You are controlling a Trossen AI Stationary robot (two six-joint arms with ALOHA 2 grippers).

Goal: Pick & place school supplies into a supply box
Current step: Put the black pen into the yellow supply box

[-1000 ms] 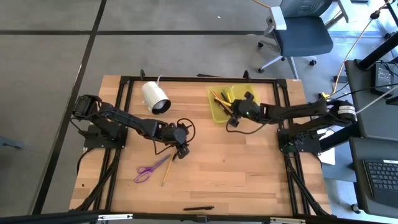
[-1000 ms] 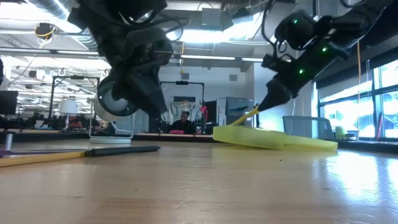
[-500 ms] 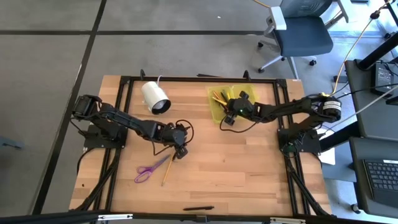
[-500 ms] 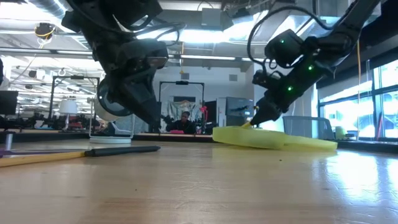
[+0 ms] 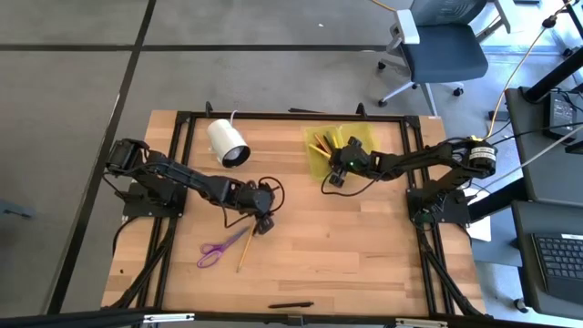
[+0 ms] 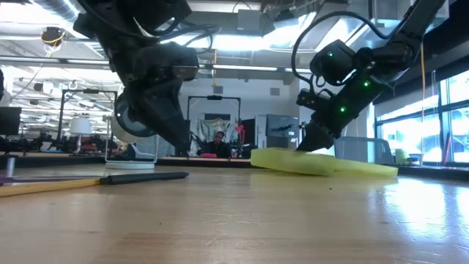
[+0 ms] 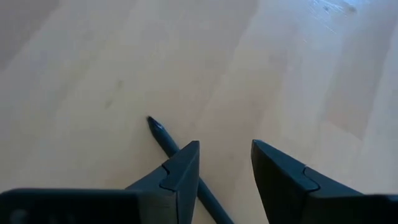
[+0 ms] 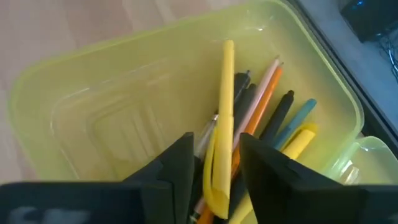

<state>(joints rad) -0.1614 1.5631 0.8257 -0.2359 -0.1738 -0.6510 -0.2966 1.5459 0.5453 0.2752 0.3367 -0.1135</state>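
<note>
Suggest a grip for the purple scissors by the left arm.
Judging by the high view, the purple scissors lie flat, loops toward the table's left edge. Come straight down with the left gripper and pinch across the narrow crossing near the pivot, not the wide loops.

Looks like I'm running this in an open lab-office: exposed ceiling ducts (image 6: 44, 11), desks with monitors (image 6: 9, 121), a swivel chair (image 5: 435, 44), a keyboard (image 5: 557, 259).

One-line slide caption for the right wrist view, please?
Right gripper open over the yellow-green supply box, a yellow pen between its fingers.
</note>
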